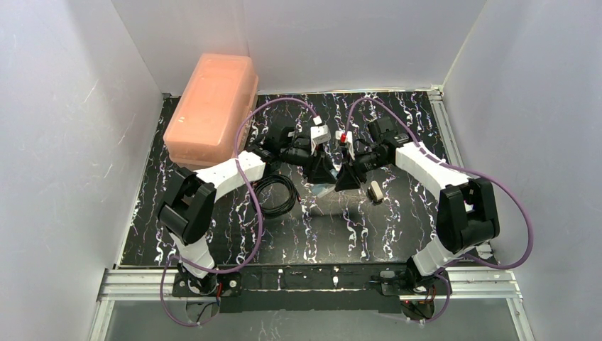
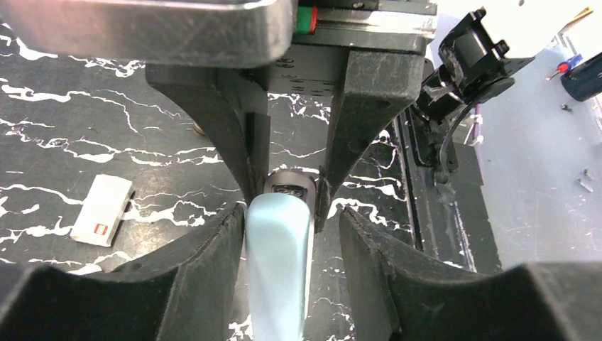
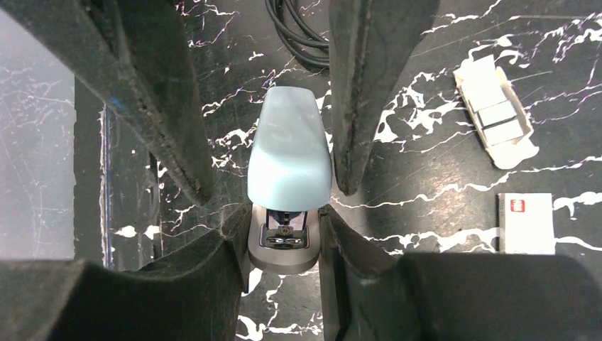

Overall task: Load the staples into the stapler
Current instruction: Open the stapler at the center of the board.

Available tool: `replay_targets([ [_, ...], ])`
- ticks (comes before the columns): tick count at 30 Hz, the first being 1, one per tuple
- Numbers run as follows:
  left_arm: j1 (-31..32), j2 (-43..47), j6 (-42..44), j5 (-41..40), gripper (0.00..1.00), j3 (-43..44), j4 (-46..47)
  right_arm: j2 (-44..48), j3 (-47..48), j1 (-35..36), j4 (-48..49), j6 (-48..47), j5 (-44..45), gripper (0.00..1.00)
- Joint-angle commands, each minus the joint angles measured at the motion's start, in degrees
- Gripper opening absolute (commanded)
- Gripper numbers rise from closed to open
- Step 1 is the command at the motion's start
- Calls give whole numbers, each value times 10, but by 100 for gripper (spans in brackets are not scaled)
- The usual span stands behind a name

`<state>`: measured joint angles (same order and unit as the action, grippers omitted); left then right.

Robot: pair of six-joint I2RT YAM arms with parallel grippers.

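Right wrist view: the right gripper (image 3: 282,229) pinches the grey base end of the stapler (image 3: 289,153), near the middle of the black marbled table (image 3: 440,64). The left gripper (image 2: 292,226) straddles the stapler's light-blue top, fingers spread, with a gap showing on one side. The staples (image 3: 495,114) lie apart in their cardboard tray, near a white block (image 3: 527,222).
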<state>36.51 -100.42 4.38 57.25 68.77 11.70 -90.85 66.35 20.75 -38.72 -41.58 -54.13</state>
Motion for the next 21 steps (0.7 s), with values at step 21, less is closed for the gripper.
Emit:
replay_targets([
  [21,-6,-16,26,52,12,12,-9,53,-40,3,58,8,2,1],
])
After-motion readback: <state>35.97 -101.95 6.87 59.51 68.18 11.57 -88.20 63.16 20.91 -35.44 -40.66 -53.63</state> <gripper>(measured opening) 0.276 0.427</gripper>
